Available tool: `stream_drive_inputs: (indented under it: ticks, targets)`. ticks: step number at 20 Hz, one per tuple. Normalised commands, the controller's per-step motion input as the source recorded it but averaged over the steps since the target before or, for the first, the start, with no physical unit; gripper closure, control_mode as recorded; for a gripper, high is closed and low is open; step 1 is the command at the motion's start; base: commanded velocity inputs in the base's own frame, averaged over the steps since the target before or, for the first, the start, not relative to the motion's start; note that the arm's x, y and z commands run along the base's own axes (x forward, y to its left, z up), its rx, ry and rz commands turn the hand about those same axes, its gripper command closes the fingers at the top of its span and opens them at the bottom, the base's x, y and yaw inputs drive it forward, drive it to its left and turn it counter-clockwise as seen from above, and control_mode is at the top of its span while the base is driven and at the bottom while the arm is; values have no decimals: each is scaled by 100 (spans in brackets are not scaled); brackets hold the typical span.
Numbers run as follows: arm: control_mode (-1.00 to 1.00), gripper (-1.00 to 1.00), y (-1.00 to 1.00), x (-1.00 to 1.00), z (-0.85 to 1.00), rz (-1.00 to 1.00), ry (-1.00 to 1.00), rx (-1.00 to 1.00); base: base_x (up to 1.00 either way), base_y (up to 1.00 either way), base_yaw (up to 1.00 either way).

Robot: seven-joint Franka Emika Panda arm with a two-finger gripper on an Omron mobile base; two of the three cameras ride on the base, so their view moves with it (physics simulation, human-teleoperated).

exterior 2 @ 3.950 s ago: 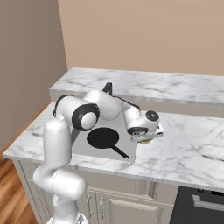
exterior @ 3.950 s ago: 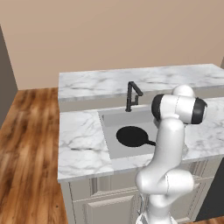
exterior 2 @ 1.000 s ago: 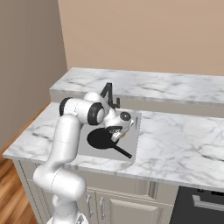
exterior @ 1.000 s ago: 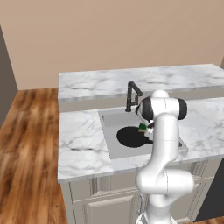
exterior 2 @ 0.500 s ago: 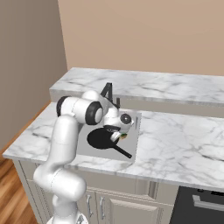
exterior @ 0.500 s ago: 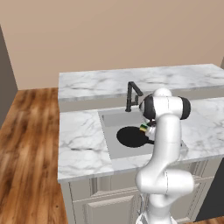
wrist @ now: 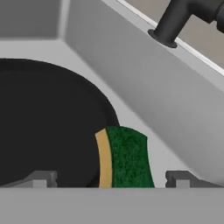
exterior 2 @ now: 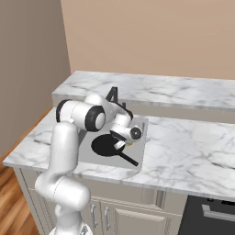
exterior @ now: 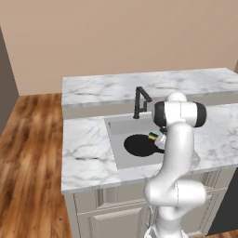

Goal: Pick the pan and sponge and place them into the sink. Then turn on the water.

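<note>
From the hand view I see the small yellow-and-green rectangular sponge point(wrist: 124, 157) between my gripper's point(wrist: 111, 179) finger tips point(wrist: 41, 178), which stand well apart on either side, so I cannot tell whether they grip it; its long axis runs along the line of sight, above the rim of the flat round black frying pan point(wrist: 43, 127). The right base view shows the pan's thin straight handle point(exterior 2: 129, 159) pointing toward the front right corner of the grey recessed sink point(exterior 2: 140, 137). The left base view shows the slim black angular faucet point(exterior: 141, 101) behind the basin.
</note>
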Motion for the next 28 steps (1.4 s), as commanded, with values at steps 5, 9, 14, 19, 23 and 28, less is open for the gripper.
stream_drive_inputs:
  ticks: [5, 9, 14, 19, 23, 28]
  targets:
    - [-100, -100, -2, 0, 34, 0, -2, 14, 0, 0, 0]
    - [-100, -100, 0, 7, 36, 0, -1, 12, 0, 0, 0]
    - [-100, -100, 0, 8, 40, 0, -2, 10, 0, 0, 0]
    - [-100, -100, 0, 25, 36, 0, -3, 10, 0, 0, 0]
    - [-100, -100, 0, 27, 25, 0, -9, 6, 0, 0, 0]
    - [-100, -100, 0, 33, 16, -1, -14, 2, 0, 0, 0]
